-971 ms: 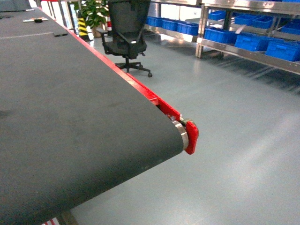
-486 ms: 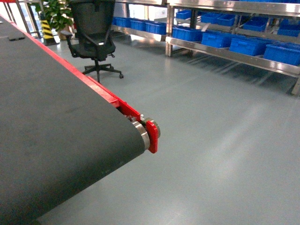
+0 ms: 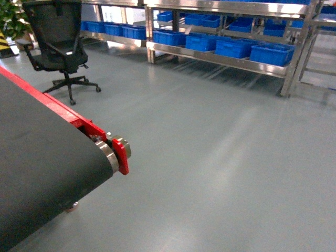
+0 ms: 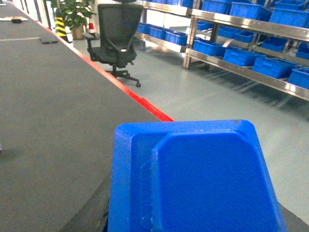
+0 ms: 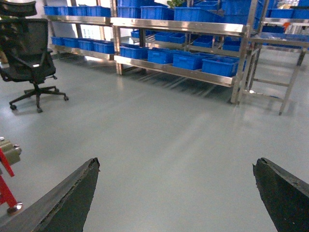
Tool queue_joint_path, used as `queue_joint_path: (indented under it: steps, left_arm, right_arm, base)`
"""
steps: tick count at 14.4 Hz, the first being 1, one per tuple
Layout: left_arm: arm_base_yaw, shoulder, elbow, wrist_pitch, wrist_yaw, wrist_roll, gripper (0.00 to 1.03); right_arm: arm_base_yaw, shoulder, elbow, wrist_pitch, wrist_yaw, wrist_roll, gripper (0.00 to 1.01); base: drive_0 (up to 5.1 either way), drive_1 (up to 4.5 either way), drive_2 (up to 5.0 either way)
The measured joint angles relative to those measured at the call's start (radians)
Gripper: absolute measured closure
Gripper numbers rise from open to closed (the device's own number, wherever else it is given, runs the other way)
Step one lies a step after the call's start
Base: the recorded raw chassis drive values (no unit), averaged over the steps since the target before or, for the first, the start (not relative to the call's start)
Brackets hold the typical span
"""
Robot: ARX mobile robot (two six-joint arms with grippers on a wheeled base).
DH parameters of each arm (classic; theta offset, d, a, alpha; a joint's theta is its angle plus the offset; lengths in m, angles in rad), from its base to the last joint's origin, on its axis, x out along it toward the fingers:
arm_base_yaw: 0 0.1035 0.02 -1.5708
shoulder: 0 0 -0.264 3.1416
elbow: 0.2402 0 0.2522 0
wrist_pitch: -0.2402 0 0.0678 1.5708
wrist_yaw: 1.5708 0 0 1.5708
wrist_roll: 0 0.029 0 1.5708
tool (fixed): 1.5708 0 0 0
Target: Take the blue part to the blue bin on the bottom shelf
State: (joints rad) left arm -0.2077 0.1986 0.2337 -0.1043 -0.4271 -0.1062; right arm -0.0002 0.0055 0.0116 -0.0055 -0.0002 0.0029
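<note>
A big blue part, a moulded plastic piece, fills the lower half of the left wrist view. My left gripper is shut on it, and only dark finger edges show beside it, above the dark conveyor belt. My right gripper hangs open over bare floor with nothing between its fingers. Across the floor stands the steel rack; its bottom shelf carries a row of blue bins. That shelf and its blue bins also appear in the right wrist view. Neither gripper shows in the head view.
The conveyor's red-capped end roller sticks out at the lower left. A black office chair stands on the grey floor near the belt. A second steel frame stands right of the rack.
The head view has swung to the right: the conveyor has slid towards the left edge, and the rack with its blue bins now spans the top of the view.
</note>
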Motion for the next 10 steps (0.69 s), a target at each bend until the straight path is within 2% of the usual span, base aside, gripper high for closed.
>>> queue_joint_path:
  steps: [10]
  left_arm:
    - [0.000,0.000,0.000,0.000,0.000,0.000,0.60]
  right_arm:
    - [0.000,0.000,0.000,0.000,0.000,0.000,0.03]
  base:
    - [-1.7,-1.71,-1.7]
